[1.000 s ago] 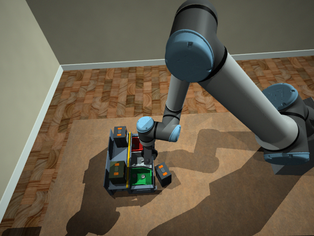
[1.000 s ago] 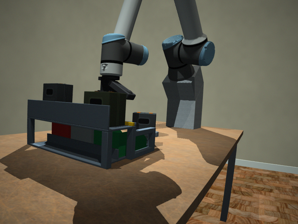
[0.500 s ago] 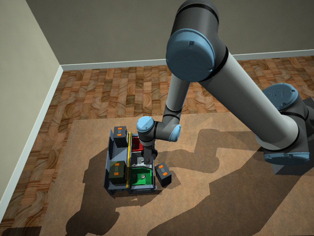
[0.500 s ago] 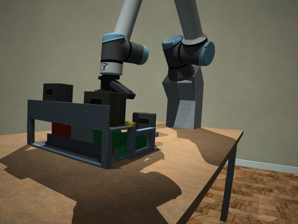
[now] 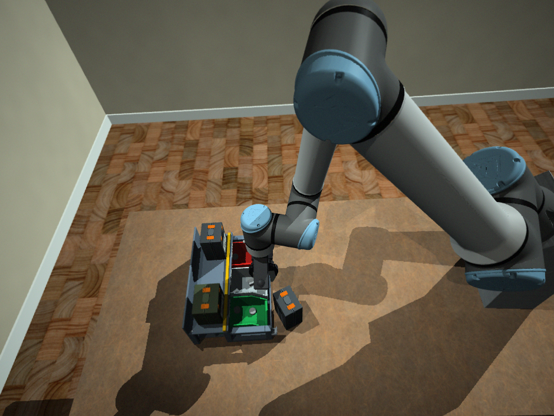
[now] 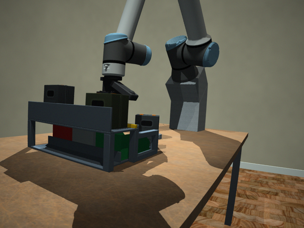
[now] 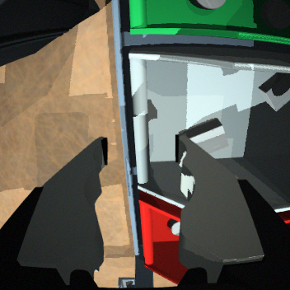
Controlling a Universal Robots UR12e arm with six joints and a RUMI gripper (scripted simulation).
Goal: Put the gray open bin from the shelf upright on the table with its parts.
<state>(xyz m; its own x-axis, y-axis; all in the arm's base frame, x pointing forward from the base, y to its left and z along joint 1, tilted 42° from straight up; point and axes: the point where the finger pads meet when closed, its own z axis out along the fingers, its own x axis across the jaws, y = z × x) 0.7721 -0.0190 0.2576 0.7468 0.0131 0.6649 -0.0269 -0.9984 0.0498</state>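
Observation:
The gray open bin (image 5: 243, 286) (image 6: 83, 137) (image 7: 206, 95) sits in the shelf's lower row, between a red bin (image 5: 241, 256) (image 7: 161, 243) and a green bin (image 5: 248, 313) (image 7: 185, 21). Small parts lie inside it. My gripper (image 5: 259, 283) (image 7: 141, 137) points straight down at the gray bin's outer edge. Its fingers stand partly open: one is outside the shelf rail over the table, the other is inside the bin. The bin wall and rail lie between them with gaps on both sides. In the exterior view the fingertips are hidden behind an olive case.
The dark blue shelf (image 5: 199, 268) (image 6: 68, 114) stands on the wooden table (image 5: 358, 357) (image 6: 184, 159). A black case (image 5: 211, 240) (image 6: 59, 94) and an olive case (image 5: 207, 304) (image 6: 108, 110) stand on its top. Another black case (image 5: 287, 306) (image 6: 146, 122) stands on the table beside the green bin.

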